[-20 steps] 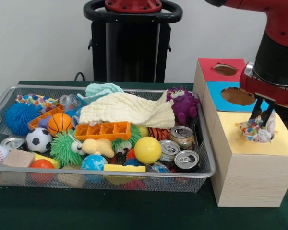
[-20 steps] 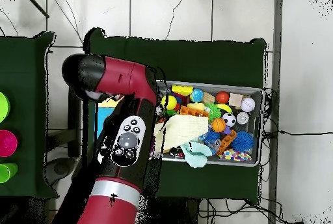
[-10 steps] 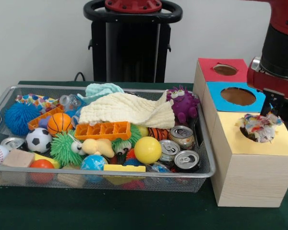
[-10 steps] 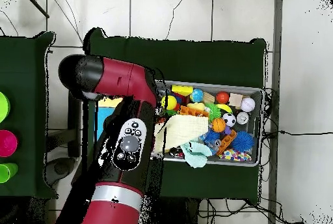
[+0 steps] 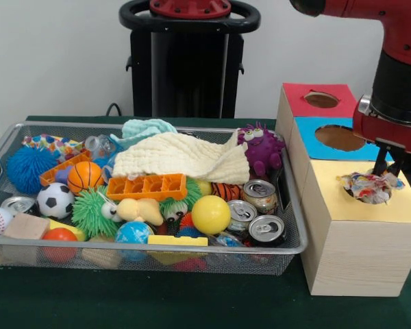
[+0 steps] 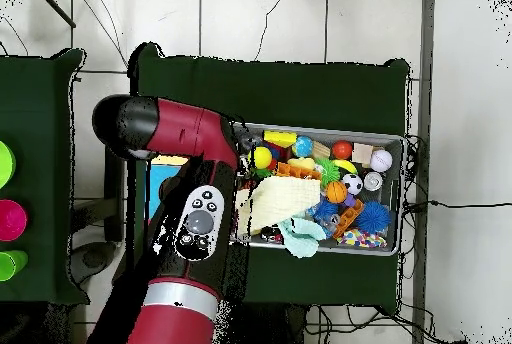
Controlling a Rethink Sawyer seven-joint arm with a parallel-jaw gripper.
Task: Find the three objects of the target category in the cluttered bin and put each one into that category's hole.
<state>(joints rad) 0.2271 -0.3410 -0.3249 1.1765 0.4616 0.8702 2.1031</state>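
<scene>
You had the gripper (image 5: pixel 381 166) hanging just above the hole in the yellow top of the wooden box (image 5: pixel 353 255), at the box's nearest section; two dark fingers showed close together below the red wrist; the multicoloured cloth (image 5: pixel 370 186) sat bunched in that hole, its crumpled top standing proud of the rim, directly under the tool and seemingly not pinched by it; behind it the blue section's hole (image 5: pixel 339 138) and the red section's hole (image 5: pixel 321 100) were open; beside the box, the wire bin (image 5: pixel 288 250) was crowded, with a cream cloth (image 5: pixel 181 157) spread across its back, a pale blue cloth (image 5: pixel 145 129) behind that, a purple plush monster (image 5: pixel 262 150) in the far corner next to the box, three drink cans (image 5: pixel 259 214) at the near corner, and a yellow ball (image 5: pixel 210 214) just beside them; from overhead, the red arm (image 6: pixel 185 220) covered the box, and the bin (image 6: pixel 398 196) lay alongside it.
</scene>
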